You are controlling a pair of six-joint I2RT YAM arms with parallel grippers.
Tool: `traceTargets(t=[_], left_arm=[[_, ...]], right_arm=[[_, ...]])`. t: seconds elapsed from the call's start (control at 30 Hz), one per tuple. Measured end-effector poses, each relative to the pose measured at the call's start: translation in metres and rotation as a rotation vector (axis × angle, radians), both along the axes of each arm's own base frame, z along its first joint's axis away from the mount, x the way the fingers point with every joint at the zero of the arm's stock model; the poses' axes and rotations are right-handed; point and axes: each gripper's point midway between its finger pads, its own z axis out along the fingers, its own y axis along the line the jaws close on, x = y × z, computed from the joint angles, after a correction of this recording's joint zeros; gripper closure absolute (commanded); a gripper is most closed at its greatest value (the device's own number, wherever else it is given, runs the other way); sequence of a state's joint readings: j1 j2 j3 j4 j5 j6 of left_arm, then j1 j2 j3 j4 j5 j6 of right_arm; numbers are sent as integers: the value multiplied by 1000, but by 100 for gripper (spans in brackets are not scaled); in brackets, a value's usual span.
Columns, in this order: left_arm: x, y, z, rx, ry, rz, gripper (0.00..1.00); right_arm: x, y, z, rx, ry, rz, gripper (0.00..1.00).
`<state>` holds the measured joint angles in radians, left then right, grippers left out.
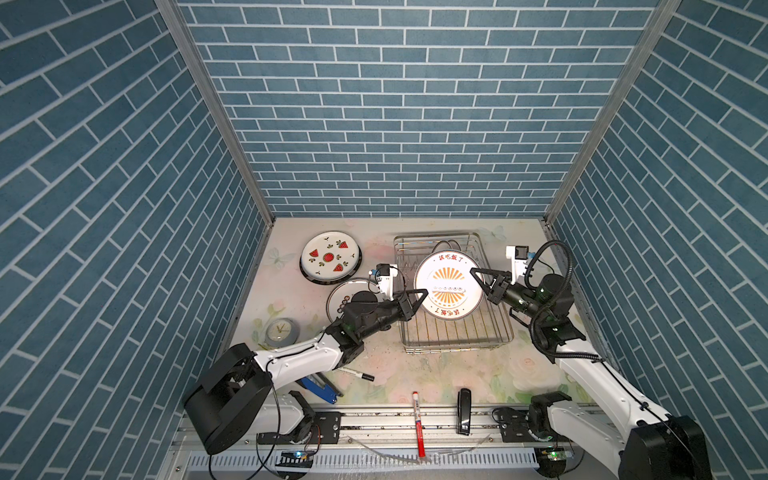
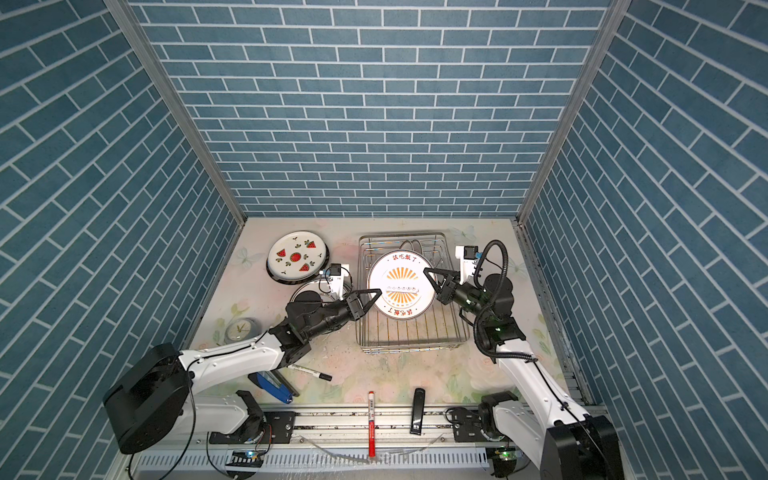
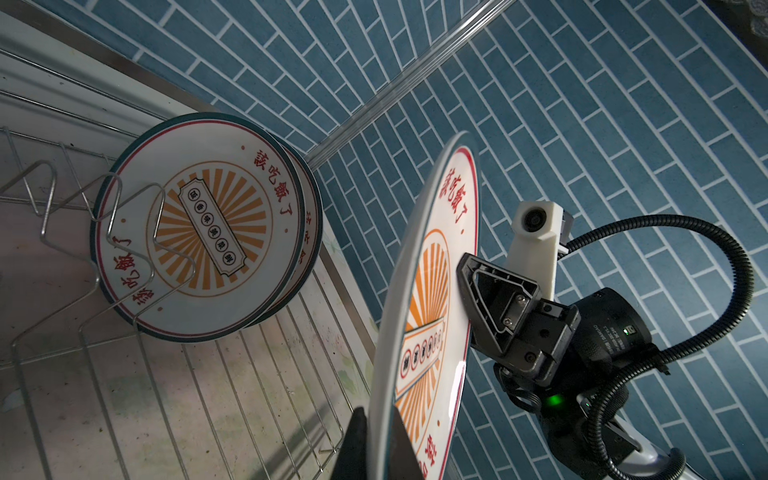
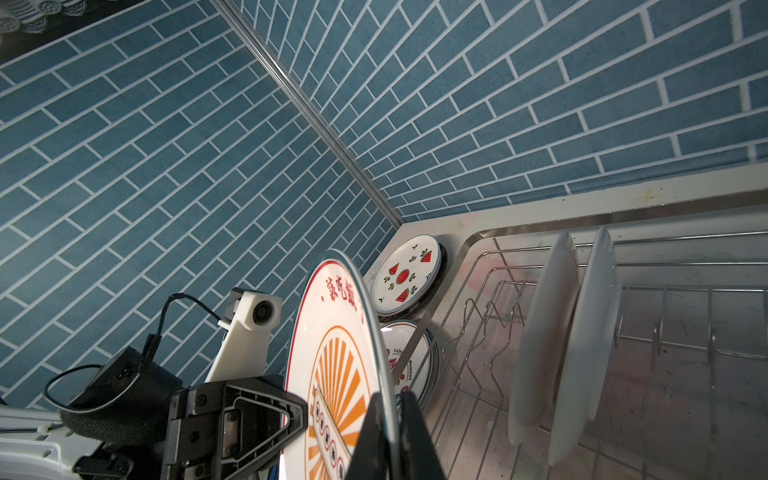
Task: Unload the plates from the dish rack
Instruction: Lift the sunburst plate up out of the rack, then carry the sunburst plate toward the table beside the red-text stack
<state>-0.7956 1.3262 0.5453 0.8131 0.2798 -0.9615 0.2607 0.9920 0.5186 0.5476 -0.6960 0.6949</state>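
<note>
While the orange sunburst plate (image 1: 449, 286) is held above the dish rack (image 1: 457, 337), we note the left gripper (image 1: 424, 293) pinched shut on its left rim and the right gripper (image 1: 473, 272) clamped on its right rim. Two matching plates (image 3: 199, 224) stand upright at the rack's far end. The watermelon plate (image 1: 330, 255) lies far left on the tabletop (image 1: 415, 374).

Glossy glazed sunburst plate (image 1: 449, 286), shiny bare metal wire dish rack (image 1: 455, 334)
</note>
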Motion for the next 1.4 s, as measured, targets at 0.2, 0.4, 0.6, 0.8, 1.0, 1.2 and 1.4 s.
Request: traceTargets(t=[0.2,0.4,0.6,0.8,1.0,1.2,1.4], left_arm=[[2,0,-4,3,15,8,99],[-2,-3,-4,17,-8,-12,100],[-2,-2,-7,23,-13,-3,100],[-1,3,-9,12,-12,16,100],[3,13,-15,17,-3,62,100],[16,33,-23,5,15,128,100],[29,61,-31,-15,44,204,100]], right_arm=[[4,1,-5,-2,15,0,88],[4,2,-9,1,37,4,72],[4,6,-13,10,65,20,52],[7,9,-26,7,117,36,21],[9,7,-31,2,147,17,1],[6,4,-26,0,135,-3,1],[-2,14,-24,-28,106,19,1]])
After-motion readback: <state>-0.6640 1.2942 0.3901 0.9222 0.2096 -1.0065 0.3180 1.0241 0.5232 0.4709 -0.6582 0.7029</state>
